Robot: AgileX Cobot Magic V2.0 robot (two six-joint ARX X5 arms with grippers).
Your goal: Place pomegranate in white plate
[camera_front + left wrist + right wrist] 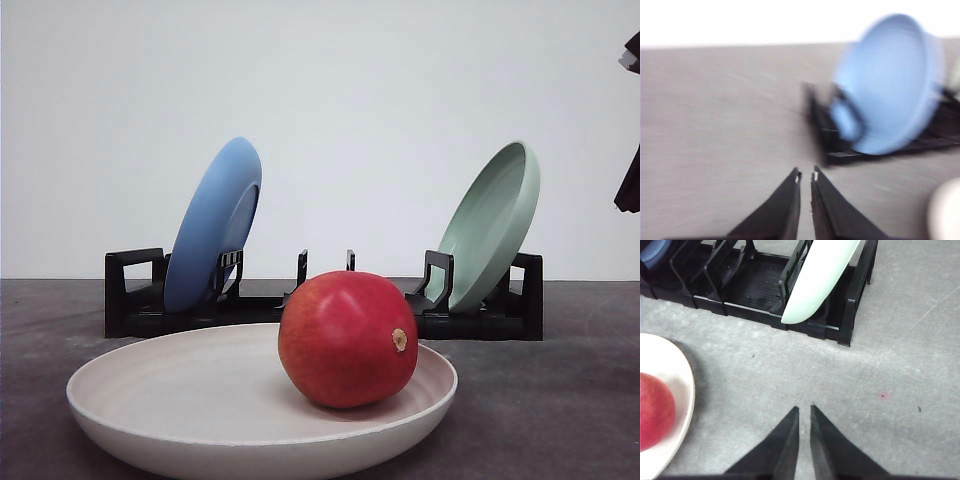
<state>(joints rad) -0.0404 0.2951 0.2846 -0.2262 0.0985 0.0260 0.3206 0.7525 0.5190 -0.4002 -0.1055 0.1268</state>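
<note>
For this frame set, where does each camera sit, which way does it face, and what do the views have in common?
Front view: low, near table height, facing forward at the pomegranate resting in the white plate, black rack behind; a dark bit of the robot at the right edge.
Left wrist view: on the left arm, blurred, looking over the left gripper, nearly closed, toward the blue plate.
Right wrist view: above the table, looking down past the right gripper, nearly closed, at the green plate.
Shared: the rack and the white plate appear in all three.

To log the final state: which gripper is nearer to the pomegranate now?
Probably right. The right gripper hangs over bare table beside the white plate holding the pomegranate. The left gripper is near the blue plate; only a pale edge shows there.
</note>
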